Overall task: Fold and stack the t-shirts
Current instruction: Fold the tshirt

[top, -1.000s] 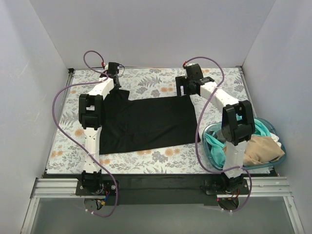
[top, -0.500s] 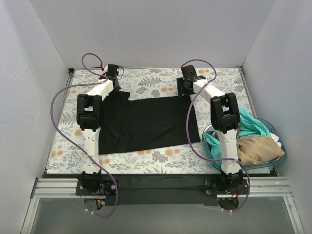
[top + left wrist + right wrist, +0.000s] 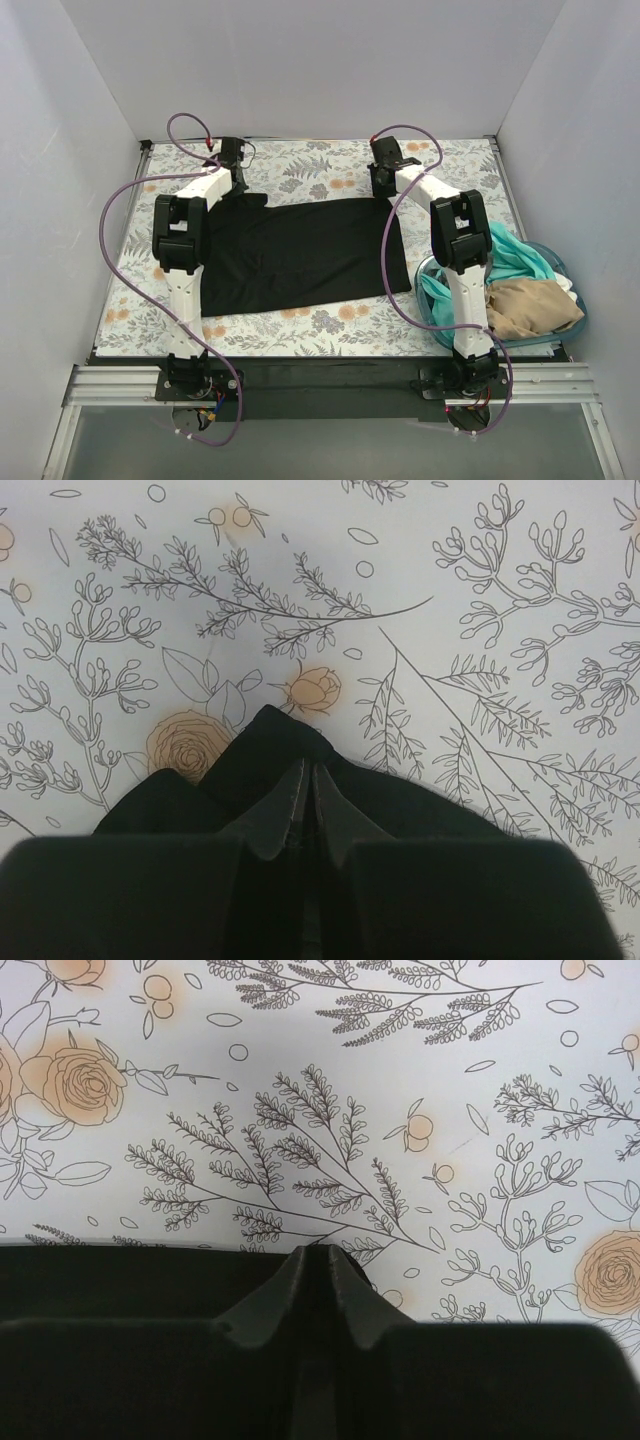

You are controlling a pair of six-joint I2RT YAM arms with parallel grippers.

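The black t-shirt (image 3: 300,255) lies spread flat at the centre of the floral table cover (image 3: 330,165). The left gripper (image 3: 308,772) is closed, pinching the shirt's far left corner. The right gripper (image 3: 318,1258) is closed on its far right edge. The paired holds probably tension the cloth flat for folding. A teal t-shirt (image 3: 520,258) and a tan t-shirt (image 3: 535,308) wait in the blue tub (image 3: 432,305).

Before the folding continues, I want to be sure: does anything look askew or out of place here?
The black t-shirt lies slightly crooked on the table, and its corner bunches into a peak at the left tool. In the blue tub, a teal shirt hangs over the rim. Nothing looks damaged.
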